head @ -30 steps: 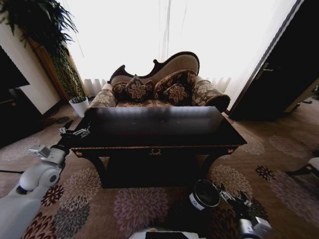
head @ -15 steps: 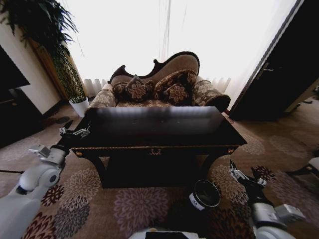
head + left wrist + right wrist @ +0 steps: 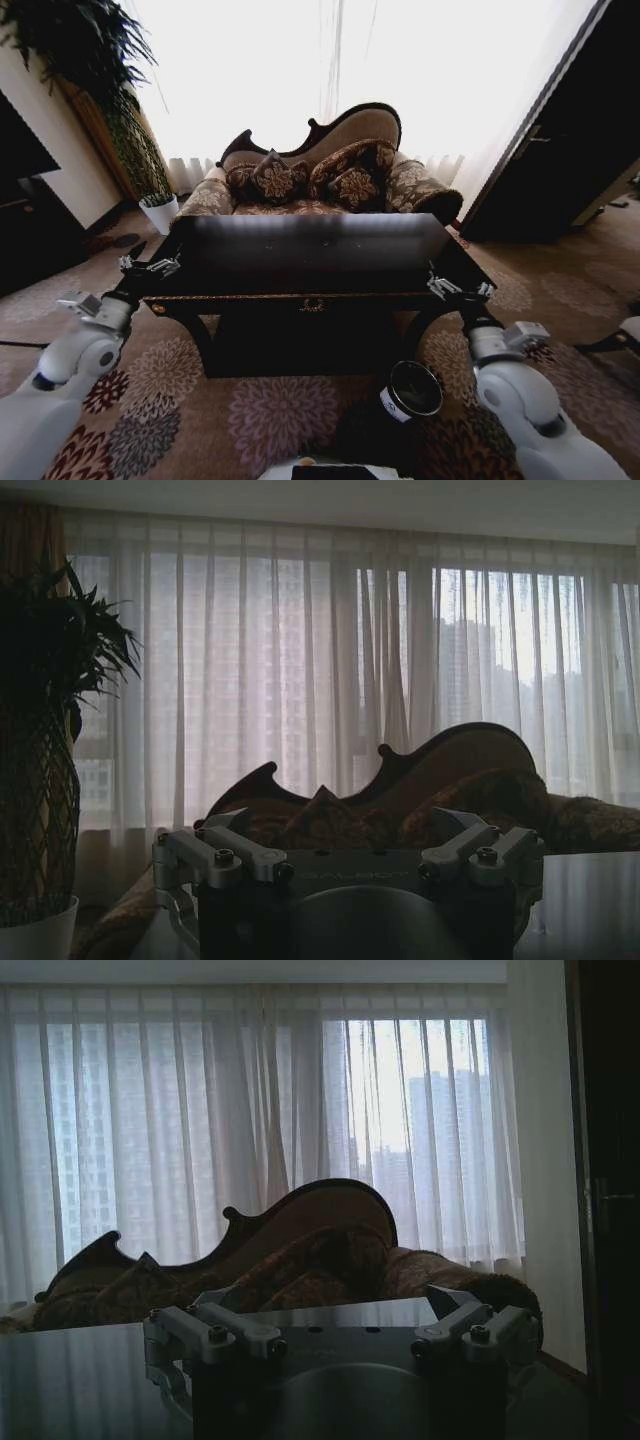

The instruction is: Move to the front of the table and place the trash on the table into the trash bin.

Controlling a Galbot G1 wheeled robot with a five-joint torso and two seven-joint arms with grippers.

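Observation:
The dark glossy table point(image 3: 312, 297) with gold trim stands straight ahead, its front rail facing me. On the carpet below its right front stands the trash bin point(image 3: 410, 392), a small black bucket with a white label. The trash is out of view; I cannot make it out on the reflective top. My left gripper point(image 3: 148, 266) hovers open at the table's left front corner, also seen in its wrist view point(image 3: 345, 865). At the right front corner, above the bin, my right gripper point(image 3: 460, 289) is raised and open, with the tabletop point(image 3: 90, 1370) before it.
An ornate sofa point(image 3: 320, 170) with patterned cushions sits behind the table, under bright curtains. A white plant pot point(image 3: 158, 212) with a tall plant stands at the back left, beside dark furniture point(image 3: 30, 225). A dark door point(image 3: 560, 150) is on the right. Flowered carpet surrounds the table.
My right arm has swung up from the floor beside the bin to the table's right front corner. The left arm, the bin and the view have stayed put.

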